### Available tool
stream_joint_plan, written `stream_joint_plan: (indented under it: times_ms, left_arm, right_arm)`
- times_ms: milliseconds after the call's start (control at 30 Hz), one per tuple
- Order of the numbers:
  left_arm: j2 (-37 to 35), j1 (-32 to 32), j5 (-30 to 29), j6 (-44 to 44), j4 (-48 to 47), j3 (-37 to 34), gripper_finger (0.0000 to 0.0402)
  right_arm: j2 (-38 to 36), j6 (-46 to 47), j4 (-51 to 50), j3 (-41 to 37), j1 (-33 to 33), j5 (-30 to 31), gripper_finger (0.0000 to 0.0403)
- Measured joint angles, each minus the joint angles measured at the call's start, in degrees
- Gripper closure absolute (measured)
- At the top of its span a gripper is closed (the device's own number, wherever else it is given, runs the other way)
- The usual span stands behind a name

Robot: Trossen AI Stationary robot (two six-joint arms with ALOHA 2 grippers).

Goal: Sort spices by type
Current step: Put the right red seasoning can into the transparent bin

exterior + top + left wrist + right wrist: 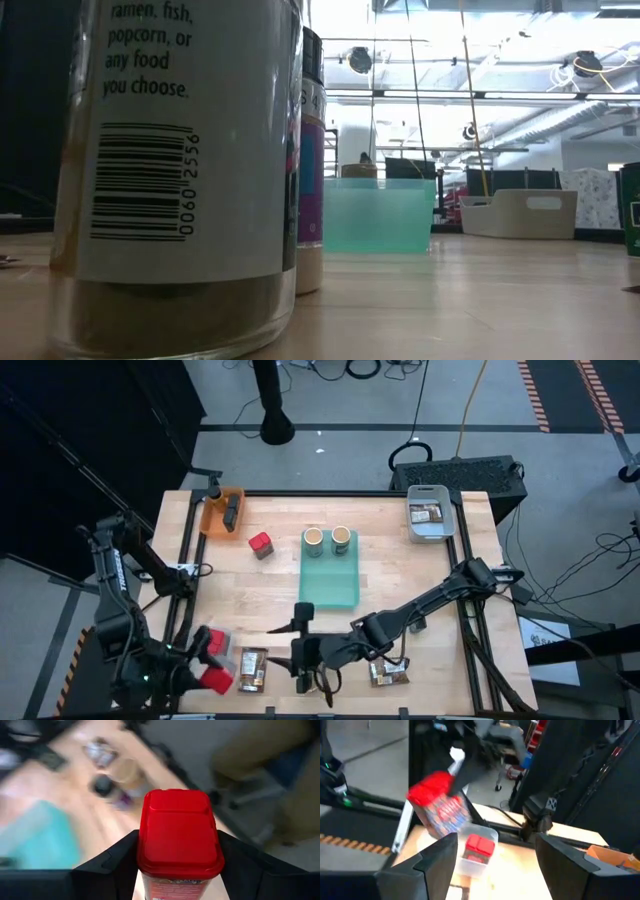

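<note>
- Jar (175, 170) fills the low view's near left, a clear one with a white barcode label, and a second labelled jar (311, 160) stands just behind it.
- At the table's near edge, about 7 o'clock in the high view, the left gripper (207, 657) clamps a red-lidded spice box (212, 647); in the left wrist view that box (179, 840) sits squarely between the two dark fingers (107, 865), lid toward the camera.
- Just beside it at the near-left corner lies another red box (216, 680), which the right wrist view shows resting inside a clear tray (479, 851) — the held box (439, 805) hangs tilted above it.
- A dark brown packet (252, 669) lies on the table next to that tray, around 6 to 7 o'clock.
- The right gripper (303, 653) hovers near the front edge at 6 o'clock with its jaws apart and nothing between them.
- A second dark brown packet (388, 674) lies under the right arm, toward 5 o'clock.
- The teal tray (329, 575) sits at the table's middle — two tan round jars (327, 539) stand side by side at its far end.
- A lone red box (261, 545) stands on the wood at about 10 o'clock, left of the teal tray.
- The orange bin (221, 511) occupies the far-left corner at 11 o'clock with a dark item inside.
- The pale blue bin (431, 515) sits at the far right, 1 o'clock, holding a brown labelled packet (428, 513).
</note>
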Motion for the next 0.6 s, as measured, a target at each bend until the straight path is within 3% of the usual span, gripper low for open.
stream_joint_plan:
  times_ms: [133, 233, 467, 600]
  left_arm:
    - [0.0, 1.3, -14.1, -1.9, -0.1, 0.0, 0.0178]
    - [0.0, 1.7, -19.8, 1.3, 2.2, 0.0, 0.0174]
    - [-0.1, 1.6, -23.6, 7.5, 9.8, 0.0, 0.0172]
    - [-0.1, 2.6, -26.2, 9.0, 13.3, 0.0, 0.0171]
  right_arm:
    - [1.5, 1.2, 2.6, 0.2, 1.6, 4.4, 0.0152]
    - [3.8, -2.5, 3.6, 0.1, 2.3, 9.8, 0.0152]
    - [4.3, -7.3, 7.1, 0.2, 2.3, 11.3, 0.0152]
    - [4.4, -6.4, 7.3, 0.1, 1.5, 8.4, 0.0152]
